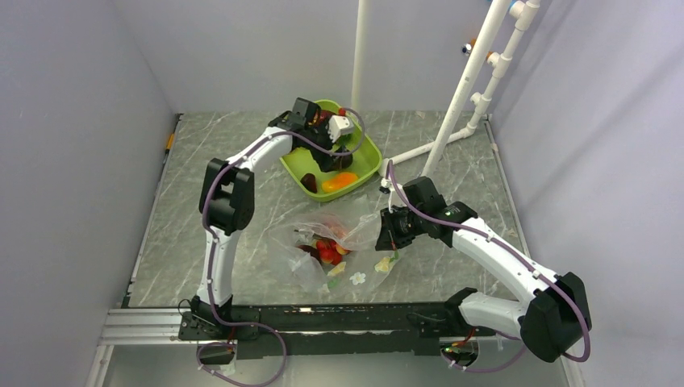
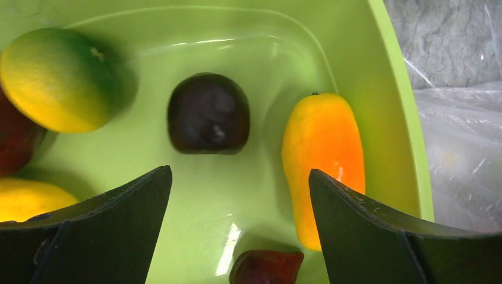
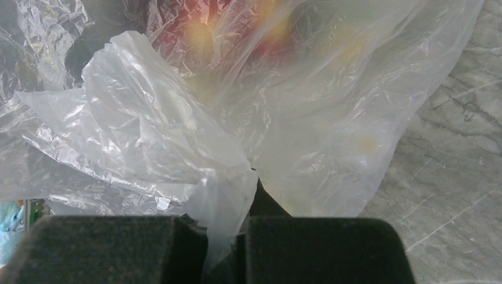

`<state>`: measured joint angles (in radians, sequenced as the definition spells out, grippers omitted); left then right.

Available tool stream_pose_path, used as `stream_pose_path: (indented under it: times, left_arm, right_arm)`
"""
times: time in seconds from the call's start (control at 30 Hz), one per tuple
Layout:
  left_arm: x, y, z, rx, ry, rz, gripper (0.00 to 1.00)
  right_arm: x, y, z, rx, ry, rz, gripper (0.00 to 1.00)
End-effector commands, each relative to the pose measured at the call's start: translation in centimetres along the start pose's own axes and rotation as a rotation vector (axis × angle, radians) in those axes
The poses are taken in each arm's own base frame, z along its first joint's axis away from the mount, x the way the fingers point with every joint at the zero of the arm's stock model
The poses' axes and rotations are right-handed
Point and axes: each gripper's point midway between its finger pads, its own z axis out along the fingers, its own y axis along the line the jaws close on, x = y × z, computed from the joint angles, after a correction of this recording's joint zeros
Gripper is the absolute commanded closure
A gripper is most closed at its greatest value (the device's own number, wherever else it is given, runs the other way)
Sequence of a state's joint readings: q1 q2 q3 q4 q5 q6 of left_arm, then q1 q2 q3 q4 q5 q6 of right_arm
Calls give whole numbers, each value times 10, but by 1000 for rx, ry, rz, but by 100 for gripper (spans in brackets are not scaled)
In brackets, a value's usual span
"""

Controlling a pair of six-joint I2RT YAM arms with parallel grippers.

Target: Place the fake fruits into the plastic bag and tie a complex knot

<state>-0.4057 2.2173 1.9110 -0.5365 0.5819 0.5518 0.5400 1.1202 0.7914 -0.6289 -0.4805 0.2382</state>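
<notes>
1. The left hand (image 2: 240, 173) is released, its fingers spread wide, and it is held low over the green tray (image 2: 404, 118). A dark maroon fruit (image 2: 208, 112) lies just ahead of the gap between the fingers, so it is judged to be the one lined up for picking.
2. An orange oblong fruit (image 2: 322, 160) lies beside one finger and partly under it. A green-yellow fruit (image 2: 56, 80) is set ahead and off to the other side.
3. The right hand (image 3: 227, 223) is clenched on a bunched fold of the plastic bag (image 3: 331, 118). The fold is pinched at the fingertips, seemingly so that the mouth is held up and open toward the tray.
4. The bag is spread on the bench (image 3: 456, 154) just ahead of the right hand. It is thin, clear and heavily crinkled, and red and yellow fruits (image 1: 328, 251) inside are seen blurred through it.
5. Since fruits are left in the tray, filling is judged unfinished and tying not yet begun.
</notes>
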Motion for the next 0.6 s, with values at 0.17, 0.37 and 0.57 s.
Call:
stream_pose_path:
  times: [0.17,0.37,0.57]
  left_arm:
    - [12,-18,34,31,93,119,9]
    - [46,-26,51,51,200,165,8]
    - [32,-47,36,168,140,173,8]
  right_arm:
    - [-12,1,-5,17,-36,-39,100]
    - [-12,1,-6,19,-31,-43,100]
    - [-11,0,-6,21,-24,-47,100]
